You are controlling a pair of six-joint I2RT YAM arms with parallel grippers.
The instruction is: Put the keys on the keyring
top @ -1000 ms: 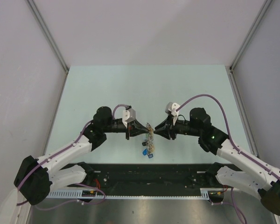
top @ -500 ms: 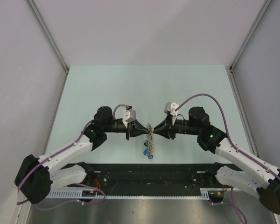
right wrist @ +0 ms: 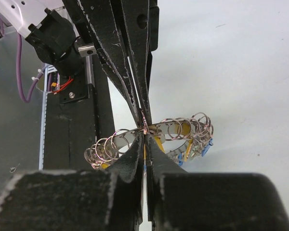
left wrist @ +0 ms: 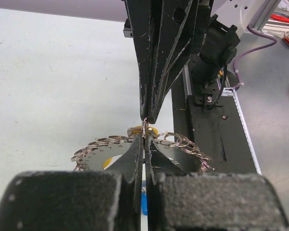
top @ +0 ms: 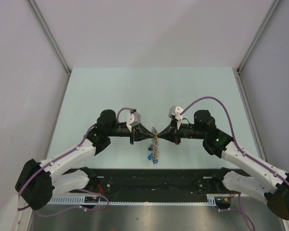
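The keyring [top: 155, 140] hangs on edge between my two grippers above the table, a grey metal band [left wrist: 97, 156] fringed with small wire rings. Several keys [top: 151, 155] with blue and yellow heads dangle below it; blue ones [right wrist: 205, 148] show in the right wrist view. My left gripper [top: 151, 136] is shut, its tips [left wrist: 145, 139] pinching a small wire ring at the band's top edge. From the opposite side my right gripper [top: 160, 136] is shut too, its tips [right wrist: 144, 137] meeting the left's on that same ring.
The pale green table [top: 149, 91] is walled on both sides by white panels. A black base plate [top: 154, 180] with cables runs along the near edge under the arms, close to the hanging keys.
My right gripper slid a little left towards the keyring and closed its jaws on the small ring. The left gripper and the keyring stayed put.
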